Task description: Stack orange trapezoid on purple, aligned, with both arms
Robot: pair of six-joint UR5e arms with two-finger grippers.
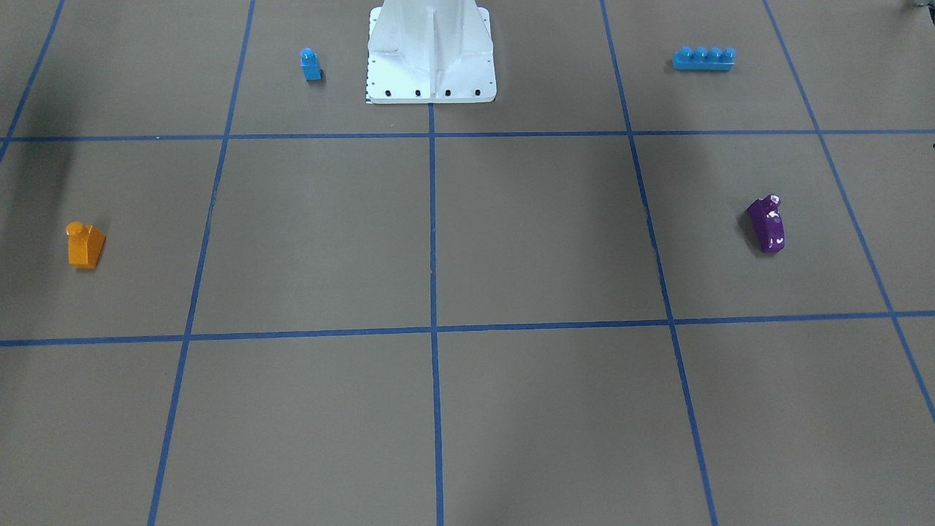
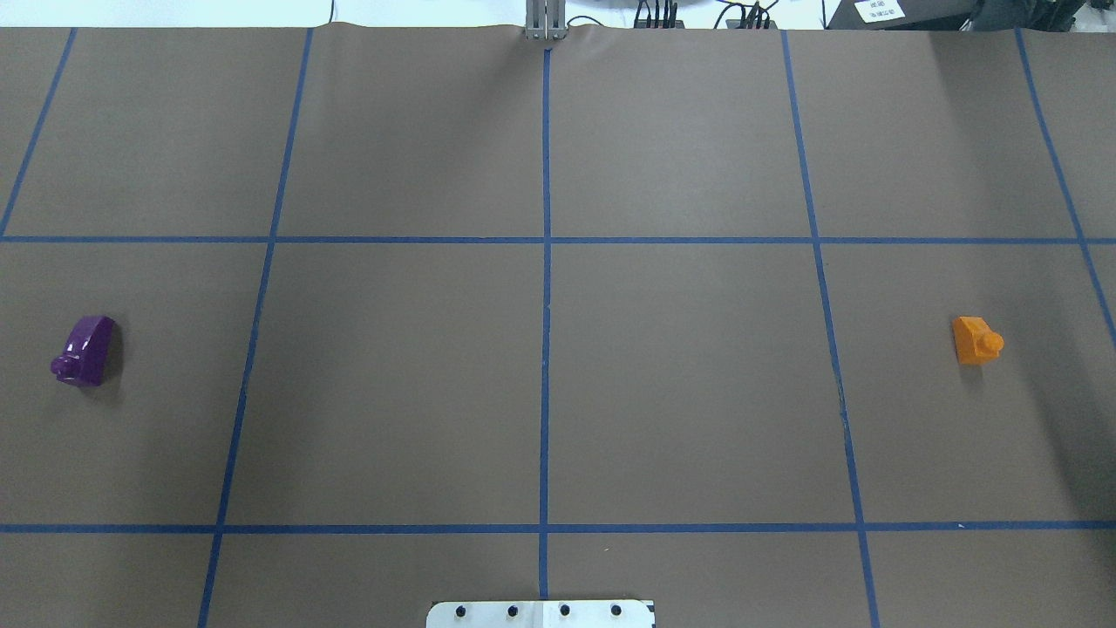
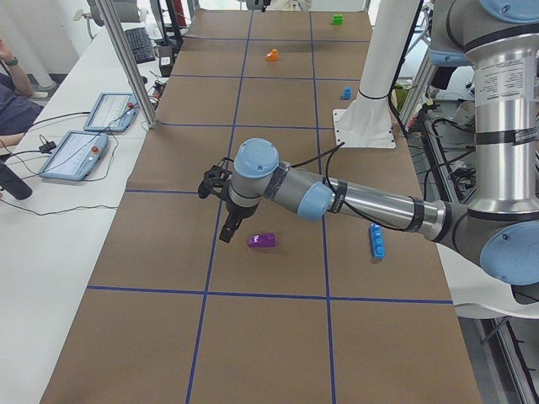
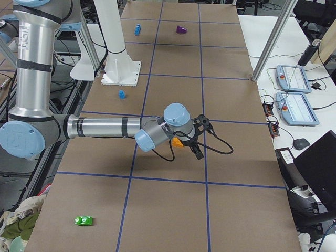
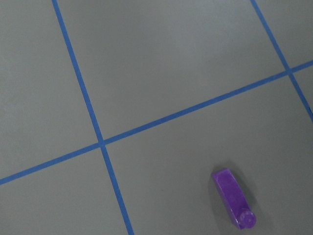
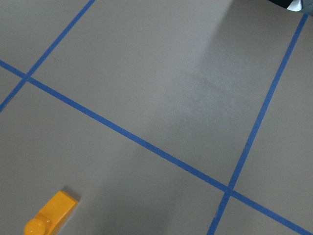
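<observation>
The orange trapezoid [image 1: 85, 246] stands on the brown mat on the robot's right side [image 2: 975, 340], and shows low in the right wrist view [image 6: 49, 215]. The purple block [image 1: 765, 225] lies on its side on the robot's left side [image 2: 85, 351], low right in the left wrist view [image 5: 234, 198]. The left gripper [image 3: 227, 229] hangs above the mat just beside the purple block [image 3: 261, 241]. The right gripper [image 4: 197, 151] hangs beside the orange block [image 4: 177, 142], which its arm partly hides. Both grippers show only in side views; they are open.
A blue single-stud block [image 1: 310, 64] and a long blue four-stud brick [image 1: 703, 58] sit either side of the white pedestal [image 1: 431, 66]. A green block [image 4: 84, 220] lies near the table's right end. Tablets [image 4: 296, 107] lie on the operators' side.
</observation>
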